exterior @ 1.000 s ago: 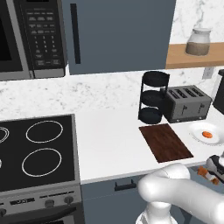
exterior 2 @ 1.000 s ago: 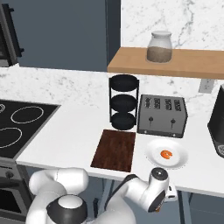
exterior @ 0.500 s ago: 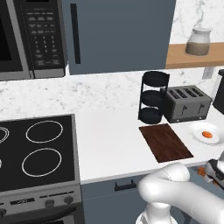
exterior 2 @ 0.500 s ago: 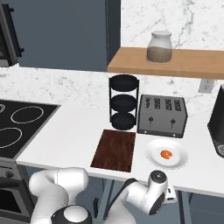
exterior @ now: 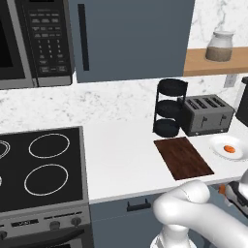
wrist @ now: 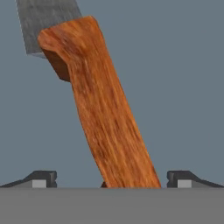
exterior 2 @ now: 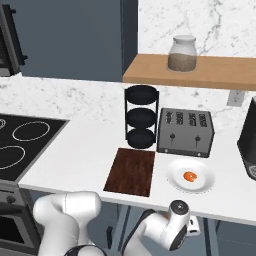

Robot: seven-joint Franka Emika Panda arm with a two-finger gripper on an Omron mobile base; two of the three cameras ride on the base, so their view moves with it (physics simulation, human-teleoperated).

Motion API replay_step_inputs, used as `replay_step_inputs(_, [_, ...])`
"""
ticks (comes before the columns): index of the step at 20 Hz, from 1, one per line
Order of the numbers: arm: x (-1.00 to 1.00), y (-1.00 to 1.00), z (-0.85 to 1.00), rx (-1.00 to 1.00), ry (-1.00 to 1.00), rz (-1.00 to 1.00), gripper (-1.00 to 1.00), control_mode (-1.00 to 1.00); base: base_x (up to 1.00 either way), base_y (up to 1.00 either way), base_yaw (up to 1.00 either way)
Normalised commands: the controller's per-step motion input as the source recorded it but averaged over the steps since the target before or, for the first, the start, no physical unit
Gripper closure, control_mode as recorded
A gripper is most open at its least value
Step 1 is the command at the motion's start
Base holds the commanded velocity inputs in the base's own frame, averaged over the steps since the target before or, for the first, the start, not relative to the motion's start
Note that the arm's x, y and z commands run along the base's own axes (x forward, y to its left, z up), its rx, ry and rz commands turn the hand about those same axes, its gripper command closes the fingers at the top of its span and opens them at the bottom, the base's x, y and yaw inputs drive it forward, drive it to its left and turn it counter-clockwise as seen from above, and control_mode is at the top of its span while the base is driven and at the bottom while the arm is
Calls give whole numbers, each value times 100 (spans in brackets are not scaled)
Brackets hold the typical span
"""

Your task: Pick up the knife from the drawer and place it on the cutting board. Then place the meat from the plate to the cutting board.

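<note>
In the hand view the knife lay close under the camera on the flat slate-blue floor of the drawer. Its orange-brown wooden handle ran from between the two dark fingers up towards the top left, where the grey blade began at the edge of the picture. The fingers stood wide apart, one at each side of the handle, and neither touched it; the gripper was released and held nothing.

In the left base view the arm bent down below the front edge of the bench at the right, and a small orange-brown bit showed next to the dark hand at the lower right corner. In the right base view the arm's white wrist sat low, under the bench edge beneath the plate.

On the bench the cutting board lay bare, near the front edge, just in front of a black three-tier rack. The plate sat just right of the board, with the meat resting near its middle. A grey toaster stood behind the plate, right of the rack. A glass jar stood on the wooden shelf above. The black stove top lay at the left.
</note>
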Motion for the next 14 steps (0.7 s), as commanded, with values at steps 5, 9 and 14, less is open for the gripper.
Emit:
replay_step_inputs(5, [0,0,-28,6,0,6,-100,-100,0,0,0])
replay_step_inputs(9, [2,0,-35,9,0,9,-100,-100,0,0,0])
replay_step_inputs(14, [22,11,-52,14,7,20,-100,-100,0,0,0])
